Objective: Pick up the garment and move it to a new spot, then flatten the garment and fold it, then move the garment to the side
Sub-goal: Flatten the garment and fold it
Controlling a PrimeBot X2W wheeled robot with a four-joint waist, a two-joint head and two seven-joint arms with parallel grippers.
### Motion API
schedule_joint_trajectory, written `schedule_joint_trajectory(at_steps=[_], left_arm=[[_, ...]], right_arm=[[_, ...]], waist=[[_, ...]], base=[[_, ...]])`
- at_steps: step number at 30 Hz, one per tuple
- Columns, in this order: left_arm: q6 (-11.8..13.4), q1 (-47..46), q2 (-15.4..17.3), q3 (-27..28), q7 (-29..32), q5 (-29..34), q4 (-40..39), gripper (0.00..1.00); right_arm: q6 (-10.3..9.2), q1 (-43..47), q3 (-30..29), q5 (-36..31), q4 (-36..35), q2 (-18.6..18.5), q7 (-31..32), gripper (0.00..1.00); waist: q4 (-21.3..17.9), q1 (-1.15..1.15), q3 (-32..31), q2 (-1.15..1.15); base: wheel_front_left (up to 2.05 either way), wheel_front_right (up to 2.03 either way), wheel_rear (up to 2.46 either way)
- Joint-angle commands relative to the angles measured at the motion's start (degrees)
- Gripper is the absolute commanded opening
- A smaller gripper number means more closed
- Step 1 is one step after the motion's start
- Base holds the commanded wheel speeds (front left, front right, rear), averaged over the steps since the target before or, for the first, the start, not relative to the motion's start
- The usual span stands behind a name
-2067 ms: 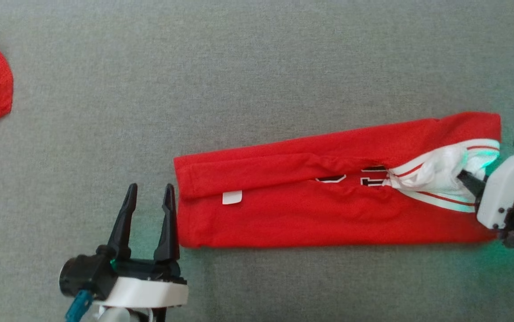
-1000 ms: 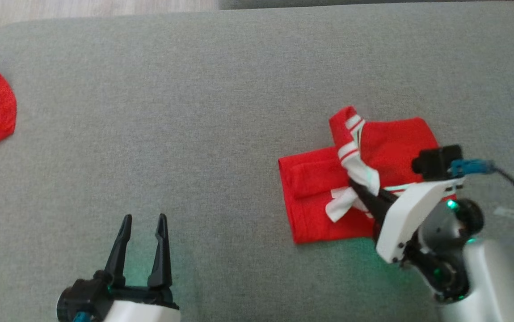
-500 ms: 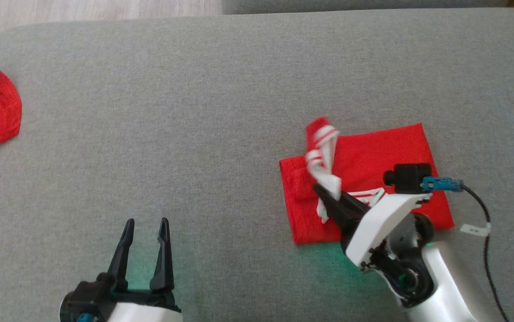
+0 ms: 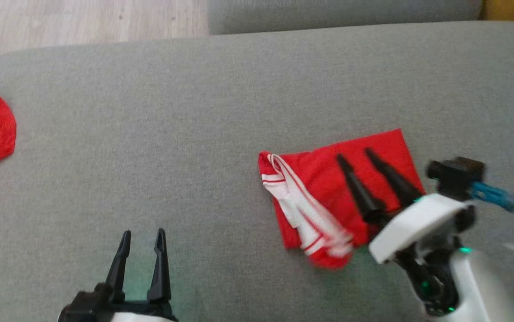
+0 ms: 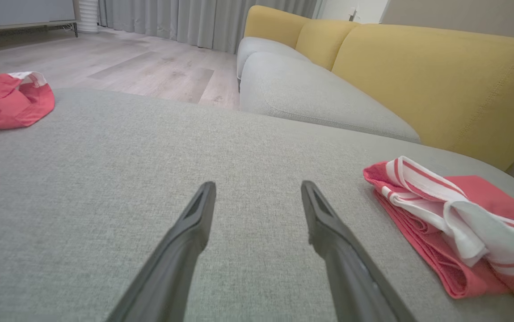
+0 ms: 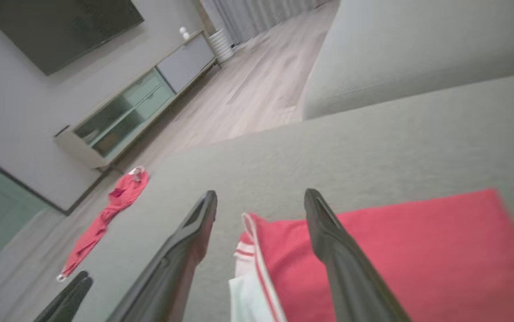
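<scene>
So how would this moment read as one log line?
garment: folded, on couch | right tool: open, over garment | left tool: open, empty

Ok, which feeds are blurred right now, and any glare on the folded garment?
Head view: right gripper smeared, green glow on the cushion beside it, no glare on the garment. Right wrist view: soft throughout, garment edges smudged. Left wrist view: sharp, evenly lit.

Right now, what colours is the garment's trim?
Trim: white with red stripes; best in left wrist view.
</scene>
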Motion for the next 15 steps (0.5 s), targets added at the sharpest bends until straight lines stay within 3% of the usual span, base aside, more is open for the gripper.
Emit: schedule_joint_trajectory(at_steps=[1,5,15], left_arm=[[0.1,-0.3,-0.2,1.9,-0.5,-0.1,-1.8,1.00],[-0.1,-0.2,-0.2,1.9,-0.5,0.1,-1.9,1.00],[-0.4,1.6,-0.2,2.7,-0.5,0.7,-1.4,1.00]], right_arm=[[0.44,0.1,-0.2,-2.7,-3.2,0.2,-1.9,1.00],[0.44,3.3,-4.6,-12.5,-3.1,-2.6,-9.6,1.00],[0.44,10.9,-13.6,-22.7,7.4,-2.3,-28.6,1.00]], waist=[[-0.5,0.00,-0.7,0.00],[-0.7,0.00,-1.8,0.00],[0.0,0.00,-6.0,0.00]], base=[[0.00,0.00,0.00],[0.00,0.00,0.00],[0.00,0.00,0.00]])
